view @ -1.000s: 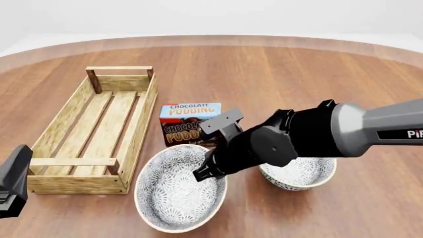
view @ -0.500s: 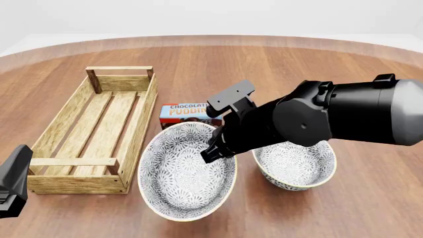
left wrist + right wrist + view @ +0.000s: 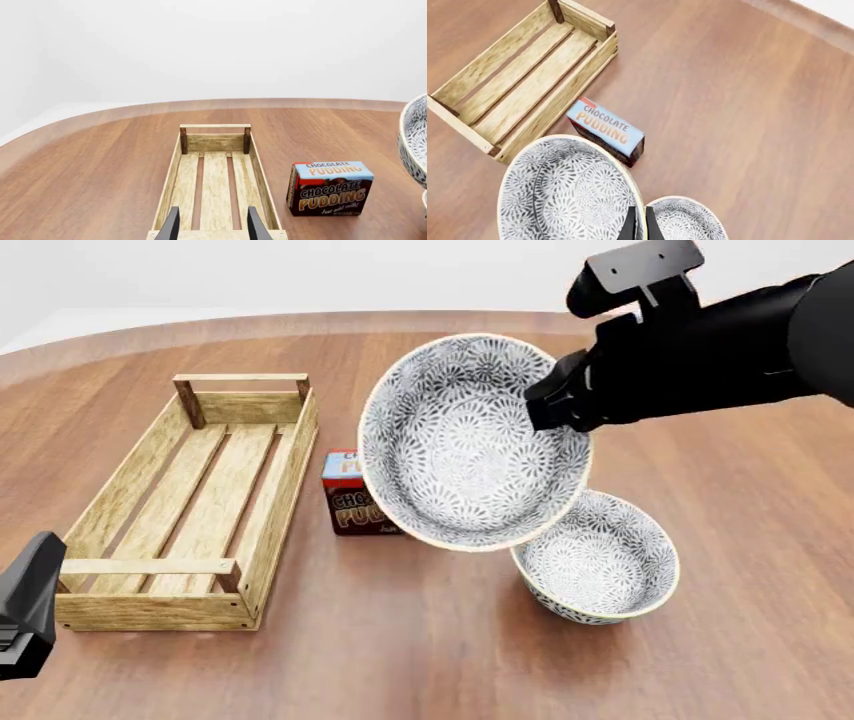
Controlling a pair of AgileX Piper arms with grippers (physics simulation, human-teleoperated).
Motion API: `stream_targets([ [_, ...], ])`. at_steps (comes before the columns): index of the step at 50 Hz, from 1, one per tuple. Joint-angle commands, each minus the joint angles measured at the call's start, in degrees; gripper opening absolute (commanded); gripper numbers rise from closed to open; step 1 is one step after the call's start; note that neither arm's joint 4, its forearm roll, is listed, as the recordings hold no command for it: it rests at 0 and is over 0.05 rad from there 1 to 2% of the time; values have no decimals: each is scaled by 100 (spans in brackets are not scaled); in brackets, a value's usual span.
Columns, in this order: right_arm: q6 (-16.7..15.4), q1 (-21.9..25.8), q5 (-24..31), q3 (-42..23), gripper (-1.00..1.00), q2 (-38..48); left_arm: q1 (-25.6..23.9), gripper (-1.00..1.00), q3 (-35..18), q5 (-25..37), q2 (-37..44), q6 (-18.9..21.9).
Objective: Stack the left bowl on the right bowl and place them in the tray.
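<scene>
The counter (image 3: 441,660) is a wide round top of brown wood, and on it, well apart from the right pincer (image 3: 550,412) and lower than it, lies the tray (image 3: 274,525), a long crate of light slats that looks stiff and steady; its bar handles at both ends seem the natural place to take it, and the left pincer (image 3: 212,227) hangs just over its near end with its two fingers parted and nothing between them. The left bowl (image 3: 474,440) is in the air, tilted so that its patterned inside faces the front camera, and the right pincer holds it by the cream rim, the fingers closed to a thin slit with the wall of the bowl between them (in the right wrist view only this narrow gap shows). I judge the bowl rigid, probably glazed and slippery, and breakable if it falls; a pinch on one point of the rim lets it swing, so it should be carried slowly and level. The right bowl (image 3: 595,557) stands upright on the counter below the pincer, partly under the lifted bowl. The pudding box (image 3: 350,502) stands between this bowl and the tray, half hidden behind the held bowl.
</scene>
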Motion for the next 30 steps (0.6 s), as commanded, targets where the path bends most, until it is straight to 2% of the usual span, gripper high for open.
stream_targets([
  [1, -11, -435, 135, -5, -100, -395, 0, 100, 0, 0, 0, 0],
  [30, 401, -1245, -212, 576, -100, -622, 0, 100, 0, 0, 0, 0],
])
